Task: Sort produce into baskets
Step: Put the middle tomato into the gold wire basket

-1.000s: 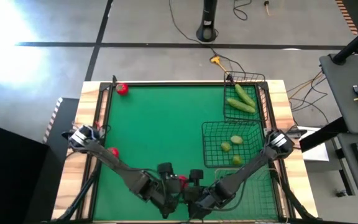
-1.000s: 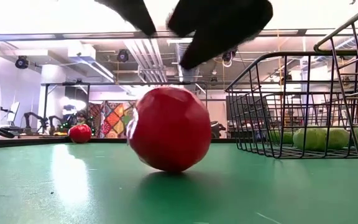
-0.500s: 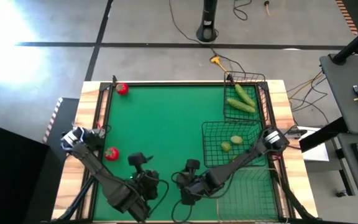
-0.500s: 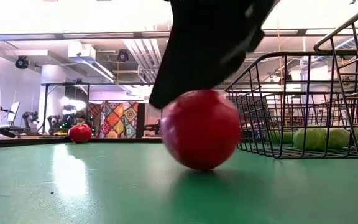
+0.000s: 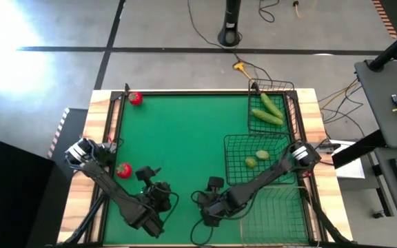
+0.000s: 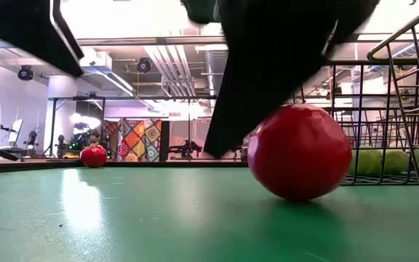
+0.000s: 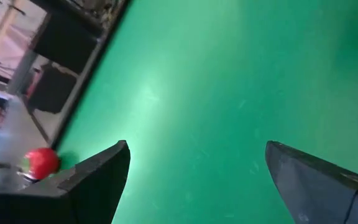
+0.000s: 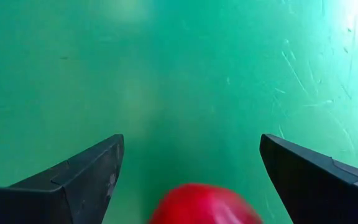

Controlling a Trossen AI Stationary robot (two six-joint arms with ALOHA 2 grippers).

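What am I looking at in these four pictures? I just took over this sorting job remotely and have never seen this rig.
Two dark robot arms work over a green table. The overhead picture shows everything; the table-level one looks across the mat; the other two look forward from each arm's wrist.

The right gripper hangs open over a red fruit near the table's front edge, not gripping it. The left gripper, also open and empty, is over bare mat beside it.

Two more red fruits lie loose: one by the left edge, one at the far left corner. On the right, the narrow basket holds two cucumbers, the square basket yellow-green fruits, and the paler basket looks empty.
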